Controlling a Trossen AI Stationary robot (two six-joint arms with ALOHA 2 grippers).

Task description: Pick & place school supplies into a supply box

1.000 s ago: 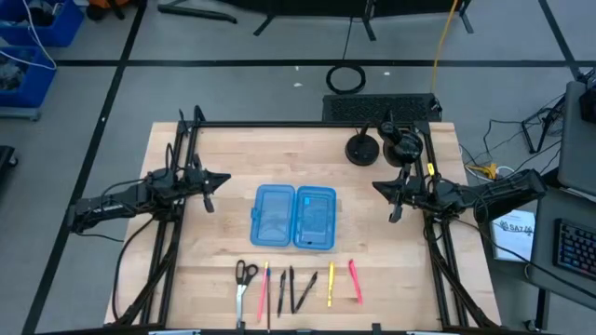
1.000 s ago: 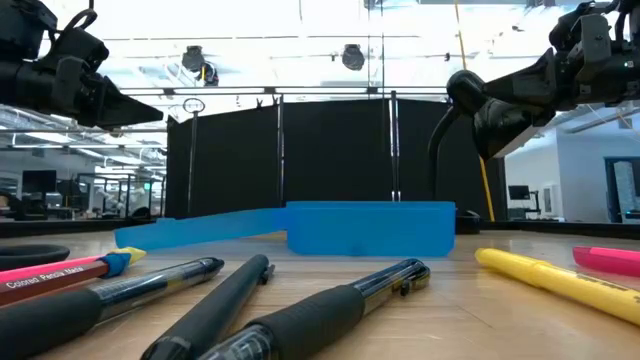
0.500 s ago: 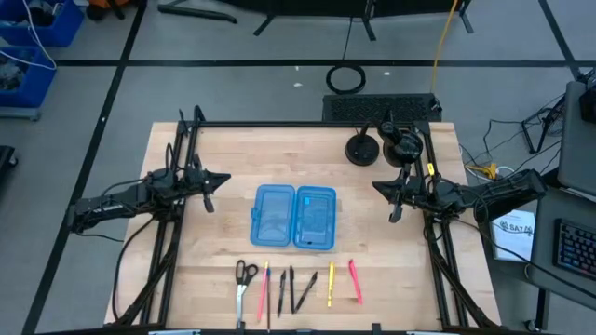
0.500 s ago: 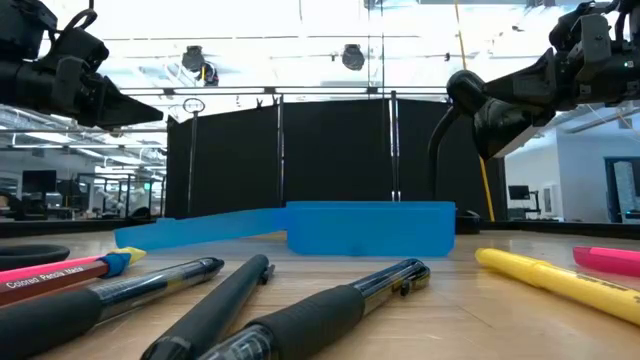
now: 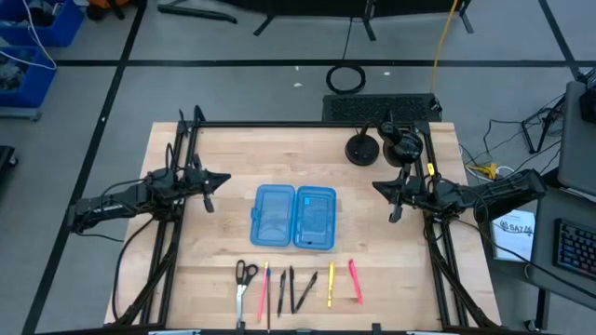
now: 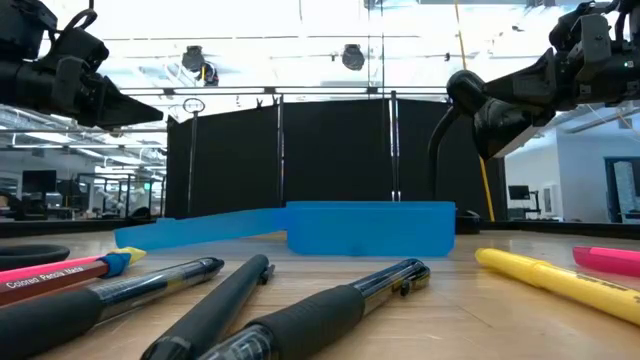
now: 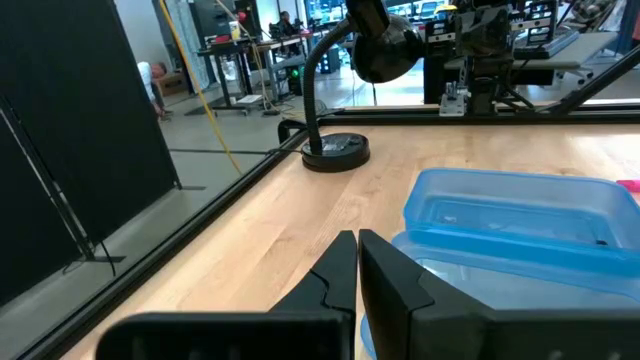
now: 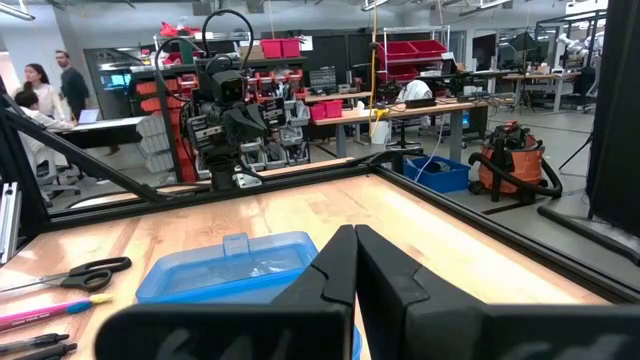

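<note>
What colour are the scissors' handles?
Black on the scissors, clearest in the right wrist view.

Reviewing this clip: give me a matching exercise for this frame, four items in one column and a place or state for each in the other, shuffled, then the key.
Items
1. supply box
2. scissors
3. left gripper
4. desk lamp

Places or states
A. stands at the table's far right corner
B. fingers shut, hovering left of the box
C. lies open at the table's middle
D. leftmost in the row at the near edge

Pairs: 1-C, 2-D, 3-B, 4-A
</note>
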